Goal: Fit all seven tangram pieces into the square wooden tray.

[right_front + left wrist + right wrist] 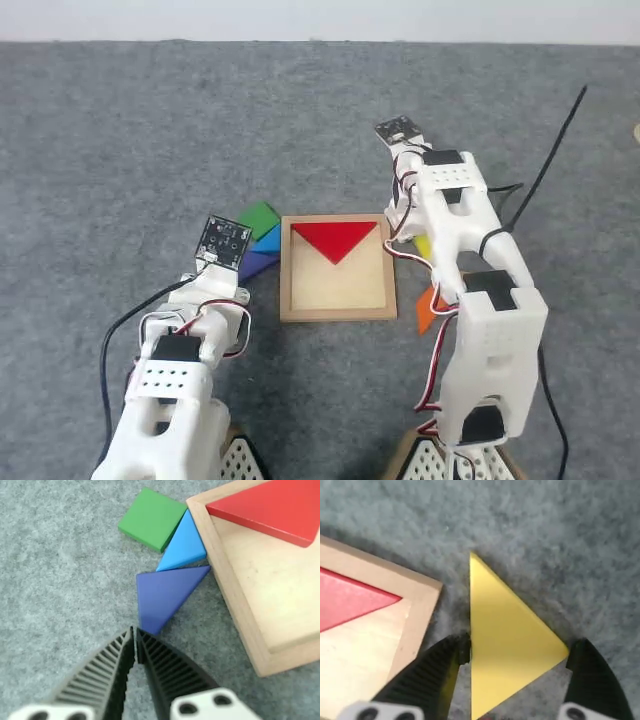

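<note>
Left wrist view: left gripper [135, 632] is pinched shut and empty, its tips at the dark blue triangle [162, 595]. The right gripper [519, 652] spreads open astride the yellow triangle [505, 630]. Only the red triangle [334, 238] lies in the tray [337, 310]. Green square [260, 218] and light blue triangle [268, 238] wait at the tray's 9 o'clock, orange piece [428, 310] at 4. Most of the task looks left to do.

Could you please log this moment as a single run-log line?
tray: red triangle inside | left gripper: shut, at dark blue triangle corner | right gripper: open, astride yellow triangle
</note>
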Robot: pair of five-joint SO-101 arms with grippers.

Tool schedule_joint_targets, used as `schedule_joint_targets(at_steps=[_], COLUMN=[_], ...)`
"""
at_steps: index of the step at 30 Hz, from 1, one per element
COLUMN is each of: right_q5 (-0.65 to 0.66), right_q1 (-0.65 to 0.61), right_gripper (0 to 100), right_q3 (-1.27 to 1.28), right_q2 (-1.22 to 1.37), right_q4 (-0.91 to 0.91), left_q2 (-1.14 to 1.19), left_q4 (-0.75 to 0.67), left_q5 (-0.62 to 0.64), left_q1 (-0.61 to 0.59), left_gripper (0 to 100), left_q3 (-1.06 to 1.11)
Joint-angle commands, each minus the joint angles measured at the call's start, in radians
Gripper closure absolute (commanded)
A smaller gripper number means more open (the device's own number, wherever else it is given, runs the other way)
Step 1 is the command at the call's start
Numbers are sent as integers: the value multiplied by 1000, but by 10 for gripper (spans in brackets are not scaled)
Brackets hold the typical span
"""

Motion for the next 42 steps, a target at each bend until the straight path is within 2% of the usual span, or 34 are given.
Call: schedule_joint_targets(at_steps=[1,9,14,27,42], right_q5=[11,11,11,2,-29], right_q1=[-1,-5,1,2,18], right_gripper=[681,688,793,797,797], right_q3=[-35,-37,-44,-52,-51], right_q2=[-4,1,38,25,-150], right_q4=[13,12,19,22,102], left_q2=[2,2,2,2,2], left_q4=[-15,-15,-15,-15,-15], left_q5=[2,2,2,2,2], left_q1=[0,0,0,0,0], left_gripper=[986,986,986,986,986], left_q3=[-42,-42,-42,-42,-42])
